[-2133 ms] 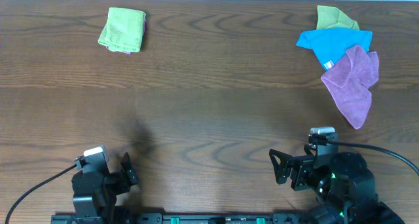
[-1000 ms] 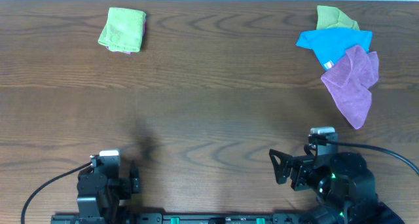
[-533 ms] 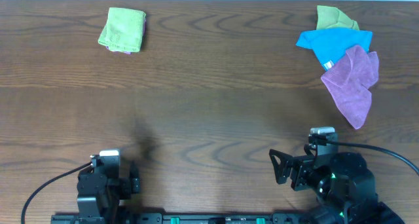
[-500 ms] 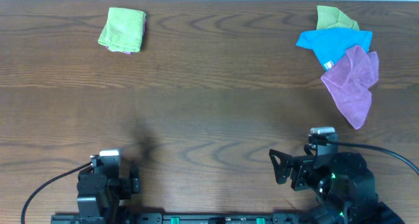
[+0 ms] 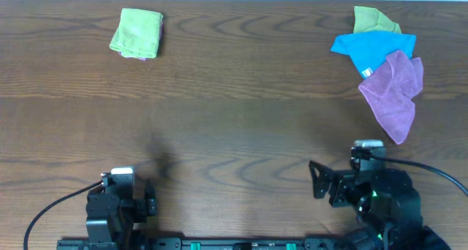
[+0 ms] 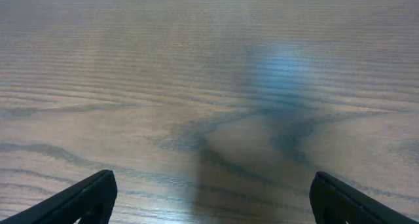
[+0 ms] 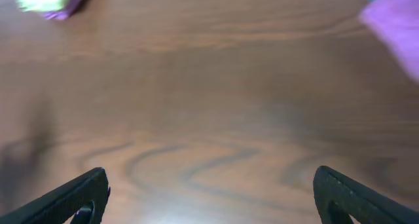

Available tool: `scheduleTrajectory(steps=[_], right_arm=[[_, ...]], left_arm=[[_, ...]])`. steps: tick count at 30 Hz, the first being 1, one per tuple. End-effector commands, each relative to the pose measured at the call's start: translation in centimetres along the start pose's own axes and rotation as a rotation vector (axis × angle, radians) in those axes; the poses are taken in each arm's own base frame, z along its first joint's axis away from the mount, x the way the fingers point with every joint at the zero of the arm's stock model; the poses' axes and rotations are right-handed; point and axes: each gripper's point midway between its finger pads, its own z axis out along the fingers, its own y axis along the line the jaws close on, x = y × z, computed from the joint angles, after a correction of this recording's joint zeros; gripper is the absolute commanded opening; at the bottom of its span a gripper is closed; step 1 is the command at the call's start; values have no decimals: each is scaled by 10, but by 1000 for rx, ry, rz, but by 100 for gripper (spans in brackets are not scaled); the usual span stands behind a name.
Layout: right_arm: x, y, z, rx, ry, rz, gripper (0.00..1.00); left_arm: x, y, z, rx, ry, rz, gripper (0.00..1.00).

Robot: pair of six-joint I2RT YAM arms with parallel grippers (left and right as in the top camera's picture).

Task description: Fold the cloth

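A folded light-green cloth lies at the far left of the wooden table, with a pink edge under it. At the far right lie three crumpled cloths: an olive-green one, a blue one and a purple one. The purple cloth shows blurred at the top right of the right wrist view. My left gripper is open and empty above bare wood at the near left edge. My right gripper is open and empty at the near right, well short of the purple cloth.
The wooden table runs between the arms and the cloths. The arm bases and a rail sit along the near edge. Cables trail from both arms.
The left arm drew back toward the near edge and turned. The right gripper has shifted slightly right. The cloths have not moved.
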Motion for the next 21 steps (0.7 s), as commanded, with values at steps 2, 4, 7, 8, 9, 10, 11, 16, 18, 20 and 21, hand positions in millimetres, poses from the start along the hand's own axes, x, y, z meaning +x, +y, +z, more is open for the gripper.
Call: scheduleTrajectory(steps=[2, 4, 7, 8, 9, 10, 11, 16, 18, 20, 21], right_arm=[[6, -34, 13, 141, -44, -130, 99], [14, -45, 19, 170, -57, -149, 99], [27, -60, 27, 212, -68, -149, 99], [33, -65, 30, 225, -68, -139, 99], [38, -70, 32, 237, -66, -130, 99], [42, -73, 34, 246, -65, -121, 99], [48, -77, 37, 257, -64, -113, 99], [67, -94, 47, 301, -69, -78, 99], [70, -97, 49, 310, -73, -70, 99], [73, -100, 50, 317, -75, -64, 99], [75, -101, 52, 321, -75, -61, 99]], left_arm=[[12, -1, 5, 3, 36, 32, 95], [12, -1, 5, 3, 36, 31, 95], [12, -1, 5, 3, 36, 32, 95], [12, -1, 5, 3, 36, 31, 95], [12, -1, 5, 3, 36, 31, 95], [12, -1, 5, 3, 36, 32, 95], [12, -1, 5, 3, 36, 32, 95], [12, -1, 5, 3, 36, 31, 95], [12, -1, 5, 3, 36, 31, 95], [12, -1, 5, 3, 36, 32, 95], [12, -1, 5, 3, 36, 31, 95]])
